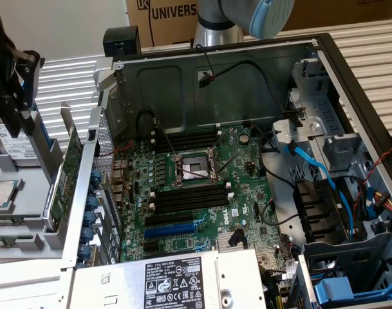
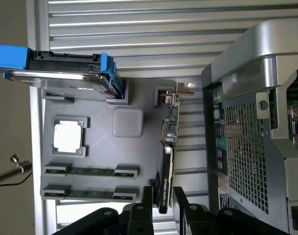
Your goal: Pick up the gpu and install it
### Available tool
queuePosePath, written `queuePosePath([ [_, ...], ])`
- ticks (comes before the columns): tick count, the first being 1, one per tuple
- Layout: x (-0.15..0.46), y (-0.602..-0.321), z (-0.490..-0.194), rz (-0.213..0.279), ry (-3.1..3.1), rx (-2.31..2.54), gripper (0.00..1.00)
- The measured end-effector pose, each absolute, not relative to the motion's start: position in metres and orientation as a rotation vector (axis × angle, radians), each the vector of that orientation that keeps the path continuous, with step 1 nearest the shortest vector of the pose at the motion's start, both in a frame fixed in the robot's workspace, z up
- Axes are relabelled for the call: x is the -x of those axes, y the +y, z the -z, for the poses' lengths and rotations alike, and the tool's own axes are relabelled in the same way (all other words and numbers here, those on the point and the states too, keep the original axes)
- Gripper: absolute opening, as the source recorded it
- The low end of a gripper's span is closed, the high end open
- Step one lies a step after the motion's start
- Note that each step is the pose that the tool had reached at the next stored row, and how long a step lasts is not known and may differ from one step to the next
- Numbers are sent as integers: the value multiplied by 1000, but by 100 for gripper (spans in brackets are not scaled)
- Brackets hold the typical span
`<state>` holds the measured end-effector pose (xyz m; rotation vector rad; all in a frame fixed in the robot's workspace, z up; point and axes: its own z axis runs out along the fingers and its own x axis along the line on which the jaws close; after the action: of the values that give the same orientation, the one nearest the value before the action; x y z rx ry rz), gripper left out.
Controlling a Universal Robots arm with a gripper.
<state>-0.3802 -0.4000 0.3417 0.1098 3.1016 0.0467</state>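
Note:
The gpu (image 2: pixel 169 142) stands on its edge in a slot of the grey parts tray (image 2: pixel 139 161), beside the computer case. It is a thin green card with a black cooler (image 2: pixel 163 188) on one face and a silver bracket (image 2: pixel 180 90) at one end. In the exterior view the gpu (image 1: pixel 69 165) leans upright just outside the case's rear wall. My gripper (image 2: pixel 163 199) is open above the card, one finger on each side of its line and apart from it. In the exterior view the black gripper (image 1: pixel 18 90) hangs at the upper left, over the tray.
The tray also holds a silver hard drive in a blue bracket (image 2: pixel 60 73), a CPU (image 2: pixel 68 136) and two memory sticks (image 2: pixel 92 171). The open case (image 1: pixel 350 84) holds the large motherboard (image 1: pixel 196 187) with a blue card slot (image 1: pixel 173 226). A power supply (image 1: pixel 176 280) sits at the front.

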Motion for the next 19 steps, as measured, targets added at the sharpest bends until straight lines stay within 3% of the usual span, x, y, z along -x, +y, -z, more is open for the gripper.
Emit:
queuePosePath([
  [1,380,-400,-341,-47,3102,-110,38],
  [3,380,-400,-339,-47,3102,-110,38],
  [4,380,-400,-338,-48,3102,-110,45],
  [19,369,-414,-314,-67,3098,-110,45],
])
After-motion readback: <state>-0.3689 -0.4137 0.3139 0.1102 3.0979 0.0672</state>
